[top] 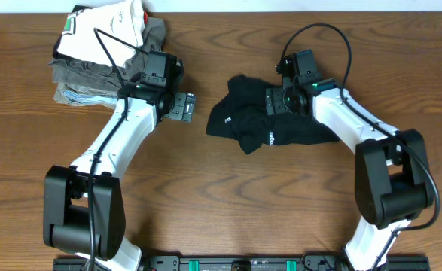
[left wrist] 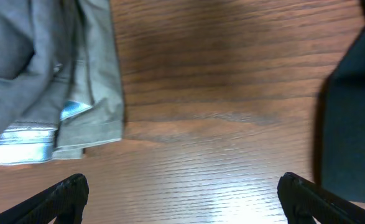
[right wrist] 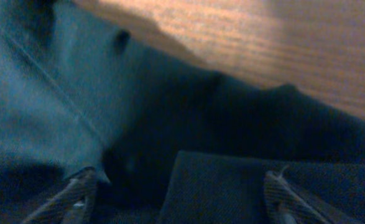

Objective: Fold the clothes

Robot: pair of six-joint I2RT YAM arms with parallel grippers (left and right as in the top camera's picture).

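Clothes (top: 239,113) bunched beneath right claw (right wrist: 179,193), released, fingers astride fabric; left claw (left wrist: 182,196) released over table (left wrist: 219,93), nearby.

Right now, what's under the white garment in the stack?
A grey-olive garment, then a light blue garment, only its edge showing. Anything between them is covered.

A robot lab: two arms (top: 123,143) work at a wooden table (top: 228,203).
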